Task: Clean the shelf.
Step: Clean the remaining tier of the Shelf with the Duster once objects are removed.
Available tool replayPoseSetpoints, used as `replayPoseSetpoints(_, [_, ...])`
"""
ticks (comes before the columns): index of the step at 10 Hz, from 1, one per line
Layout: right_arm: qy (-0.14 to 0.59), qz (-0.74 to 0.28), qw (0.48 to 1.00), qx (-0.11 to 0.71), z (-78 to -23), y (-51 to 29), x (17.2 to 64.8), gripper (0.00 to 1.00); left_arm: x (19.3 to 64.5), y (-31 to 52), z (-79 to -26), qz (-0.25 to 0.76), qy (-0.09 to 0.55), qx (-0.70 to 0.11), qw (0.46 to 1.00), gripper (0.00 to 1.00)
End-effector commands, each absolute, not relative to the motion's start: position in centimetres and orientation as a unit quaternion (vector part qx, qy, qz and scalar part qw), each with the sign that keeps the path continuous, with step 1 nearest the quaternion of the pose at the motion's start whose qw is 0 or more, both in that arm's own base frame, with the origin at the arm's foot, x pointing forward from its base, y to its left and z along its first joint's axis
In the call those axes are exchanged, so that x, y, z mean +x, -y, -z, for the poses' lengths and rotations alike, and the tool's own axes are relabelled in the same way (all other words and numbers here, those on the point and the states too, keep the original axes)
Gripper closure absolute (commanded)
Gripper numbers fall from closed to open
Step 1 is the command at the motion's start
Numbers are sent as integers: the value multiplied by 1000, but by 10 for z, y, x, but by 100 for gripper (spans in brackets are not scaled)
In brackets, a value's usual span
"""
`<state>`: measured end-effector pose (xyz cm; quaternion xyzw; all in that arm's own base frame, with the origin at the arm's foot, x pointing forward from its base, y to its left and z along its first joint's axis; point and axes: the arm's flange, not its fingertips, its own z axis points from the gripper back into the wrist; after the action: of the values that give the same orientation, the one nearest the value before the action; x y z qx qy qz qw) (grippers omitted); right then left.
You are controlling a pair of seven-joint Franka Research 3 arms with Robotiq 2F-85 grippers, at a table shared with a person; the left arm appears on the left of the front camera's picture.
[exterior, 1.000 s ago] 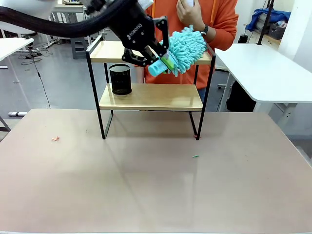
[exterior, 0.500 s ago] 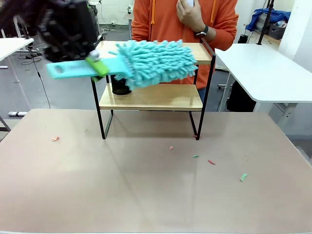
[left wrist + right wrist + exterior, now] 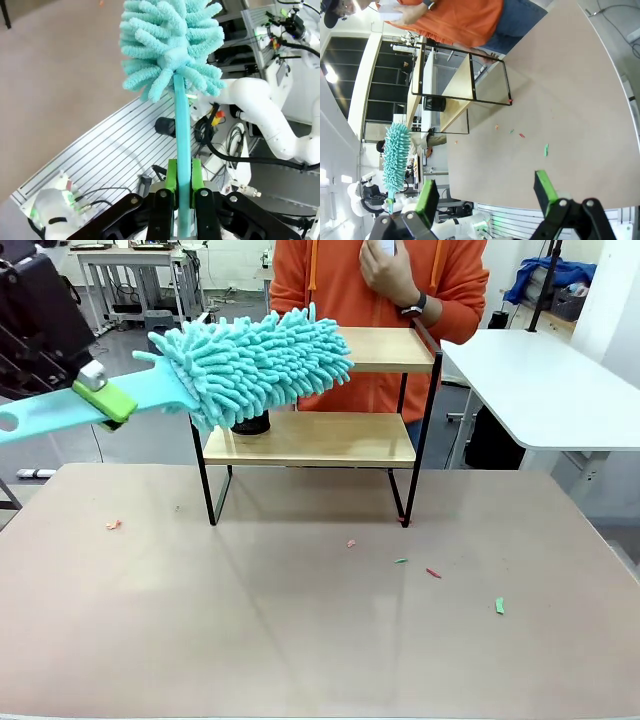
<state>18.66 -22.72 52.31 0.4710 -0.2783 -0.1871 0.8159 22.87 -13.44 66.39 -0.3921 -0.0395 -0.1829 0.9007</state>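
the brown table (image 3: 300, 640) carries small scraps, among them a green scrap (image 3: 499, 606) toward the right and a reddish scrap (image 3: 113, 525) at the left. the right gripper (image 3: 486, 192) has its fingers spread wide, nothing between them. the left gripper (image 3: 184, 176) is clamped tight on the flat handle of a teal duster (image 3: 250, 360), whose fluffy head hangs before the upper left corner of the shelf (image 3: 310, 440). the shelf stands at the table's far side, a black cup (image 3: 250, 425) on its lower board. behind it stands a person (image 3: 340, 280) in an orange top

You see the shelf (image 3: 320, 440) upright on four slim legs at the tabletop's (image 3: 300, 620) far side, two light wooden boards in a black frame.
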Motion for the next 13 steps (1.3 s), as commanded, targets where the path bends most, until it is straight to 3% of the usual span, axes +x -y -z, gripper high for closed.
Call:
replayPoseSetpoints(1, [293,176,810,477,-526,227,189,0,232,102,-671,178,48,-442,878,88])
replayPoseSetpoints(3, [293,176,810,477,-526,227,189,0,230,32,-689,144,40,-514,845,88])
replayPoseSetpoints(5, [293,176,810,477,-526,227,189,0,205,-58,-687,70,86,-584,804,88])
replayPoseSetpoints(8, [293,176,810,477,-526,227,189,0,171,-157,-634,-66,116,-651,747,88])
replayPoseSetpoints(10, [293,176,810,477,-526,227,189,0,187,-190,-588,-193,115,-617,754,88])
replayPoseSetpoints(13, [293,176,810,477,-526,227,189,0,257,-173,-525,-202,101,-565,794,88])
